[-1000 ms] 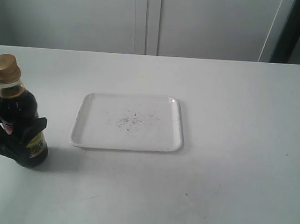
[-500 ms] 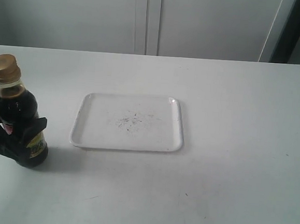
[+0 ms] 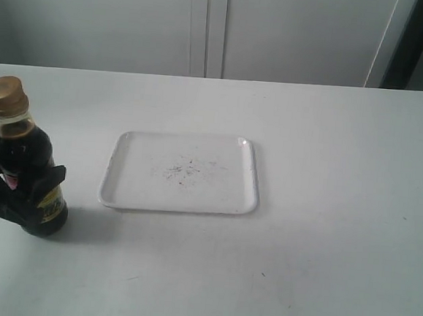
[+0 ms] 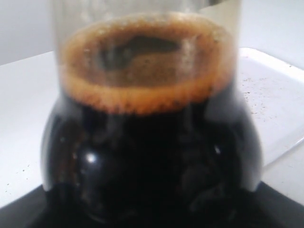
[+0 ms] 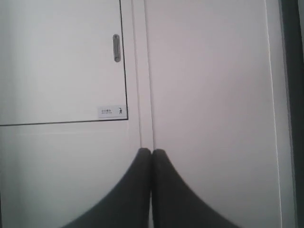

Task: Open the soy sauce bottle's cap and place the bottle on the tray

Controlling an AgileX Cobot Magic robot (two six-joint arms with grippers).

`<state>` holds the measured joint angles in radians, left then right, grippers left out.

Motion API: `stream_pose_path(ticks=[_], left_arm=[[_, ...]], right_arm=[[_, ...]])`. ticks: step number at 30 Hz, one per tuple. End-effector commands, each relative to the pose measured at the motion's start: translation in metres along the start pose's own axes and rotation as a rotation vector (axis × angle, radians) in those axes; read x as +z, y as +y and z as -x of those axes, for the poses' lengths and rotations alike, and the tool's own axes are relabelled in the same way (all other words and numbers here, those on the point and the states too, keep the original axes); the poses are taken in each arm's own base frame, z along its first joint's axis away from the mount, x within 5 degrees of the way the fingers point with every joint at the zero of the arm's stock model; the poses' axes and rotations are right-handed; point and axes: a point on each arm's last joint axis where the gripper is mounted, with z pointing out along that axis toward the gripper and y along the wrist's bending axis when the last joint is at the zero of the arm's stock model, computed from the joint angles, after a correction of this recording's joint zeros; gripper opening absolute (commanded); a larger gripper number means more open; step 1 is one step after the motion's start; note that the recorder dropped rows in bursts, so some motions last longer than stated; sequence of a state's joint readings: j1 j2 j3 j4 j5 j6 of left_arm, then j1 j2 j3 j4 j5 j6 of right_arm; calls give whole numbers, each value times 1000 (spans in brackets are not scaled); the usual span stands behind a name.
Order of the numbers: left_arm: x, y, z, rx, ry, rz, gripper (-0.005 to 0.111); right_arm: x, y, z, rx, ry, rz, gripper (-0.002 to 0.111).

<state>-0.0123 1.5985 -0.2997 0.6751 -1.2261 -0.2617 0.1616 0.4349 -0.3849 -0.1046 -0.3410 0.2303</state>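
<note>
The soy sauce bottle (image 3: 29,162) stands upright at the table's left edge, dark liquid inside and a red and yellow label showing. Its gold-brown cap (image 3: 5,96) is down on the neck. My left gripper (image 3: 18,194) is shut on the bottle's lower body, black fingers wrapping both sides. Up close, the soy sauce bottle (image 4: 152,142) fills the left wrist view, foam ringing the liquid's surface. The white tray (image 3: 227,196) lies flat at the table's middle, right of the bottle, dark scuffs at its centre. My right gripper (image 5: 151,152) is shut on nothing, facing a white cabinet, and is outside the exterior view.
A corner of the tray (image 4: 280,80) shows beyond the bottle in the left wrist view. White cabinet doors (image 3: 207,26) stand behind the table. The white tabletop (image 3: 336,248) stretches right of the tray.
The bottle has tilted or shifted very slightly left in my left gripper. My right gripper has risen and turned; nothing else has moved.
</note>
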Motion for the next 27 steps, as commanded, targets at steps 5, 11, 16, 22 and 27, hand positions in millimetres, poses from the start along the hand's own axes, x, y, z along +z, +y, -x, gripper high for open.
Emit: stream_pose_path(ticks=[5,11,16,22,27], left_arm=[[-1,0,-1,-3,7,12,0],[-1,0,-1,-3,7,12,0],[-1,0,-1,-5,7,12,0],[-1,0,-1,-5,7,12,0],[-1,0,-1,-5,7,12,0]], right_arm=[[57,4,0,-31,82,60,0],[92,12,-15,-24,143,163,0],[113,28,-33,-16,181,263,0],[130,55,-58,-57,232,387,0],[140,78,-80,-79,241,433,0]])
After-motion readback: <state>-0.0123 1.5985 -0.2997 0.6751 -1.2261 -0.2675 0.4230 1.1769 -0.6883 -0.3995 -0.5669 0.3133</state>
